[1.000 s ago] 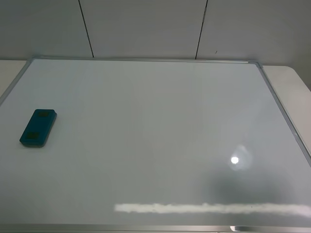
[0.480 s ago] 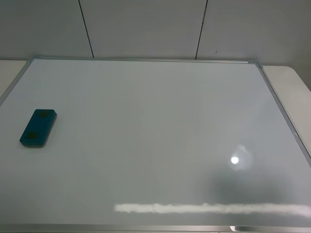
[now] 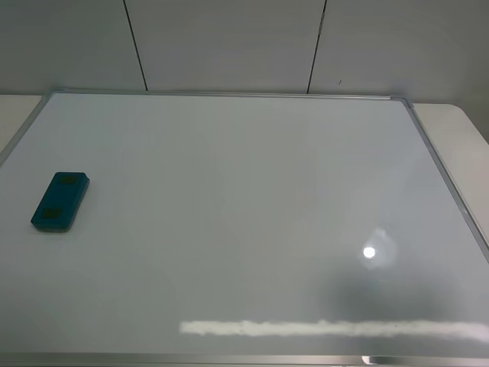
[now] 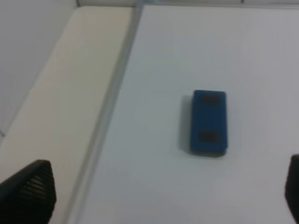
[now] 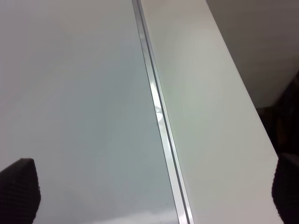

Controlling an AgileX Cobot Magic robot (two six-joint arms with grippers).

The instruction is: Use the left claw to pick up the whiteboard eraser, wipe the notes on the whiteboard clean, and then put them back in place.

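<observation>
My black two-fingered left claw point(image 4: 163, 196) was spread wide with nothing in it, fingertips barely poking into the wrist view. The small teal-green rectangular whiteboard eraser point(image 4: 209, 122) sat out ahead of it, flat on the big glossy white whiteboard point(image 3: 252, 214) near its left frame edge. No marker notes showed anywhere, so it looked wiped already. Best plan, I figured: stay clear and not bump it. My right claw point(image 5: 149, 196) was wide open too, over the board's frame and the pale tabletop point(image 5: 205, 102).
</observation>
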